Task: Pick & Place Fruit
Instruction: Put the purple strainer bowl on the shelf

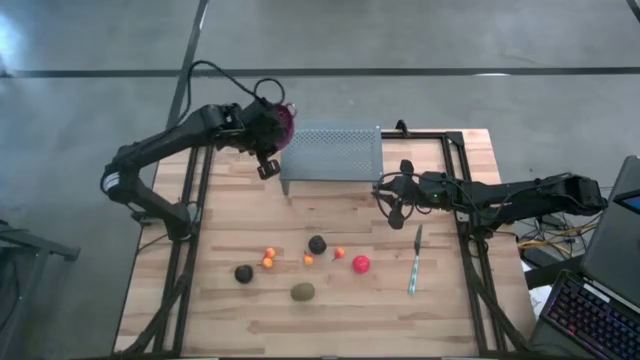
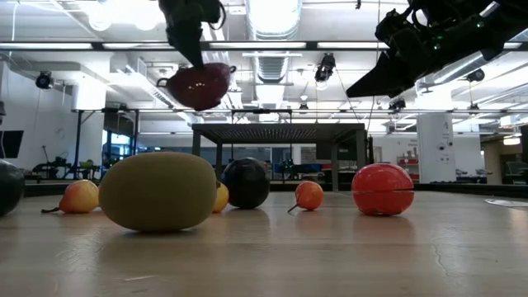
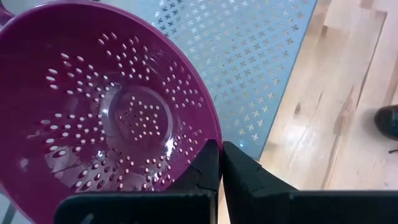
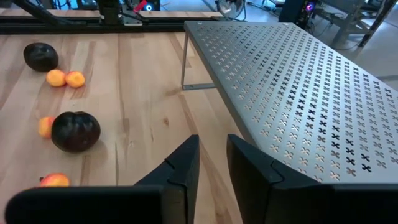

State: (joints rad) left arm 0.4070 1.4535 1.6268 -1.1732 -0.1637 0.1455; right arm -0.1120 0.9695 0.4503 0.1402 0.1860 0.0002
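No fruit is placed yet: the small round fruit pieces are all lying on the wooden counter. The left gripper, fingers pinching its rim, is holding the purple perforated colander bowl aloft; the right gripper is hovering narrowly parted, empty.

Purple colander sits upper middle of the frame, perforated metal rack just right of it, teal stick lower right on the tabletop.
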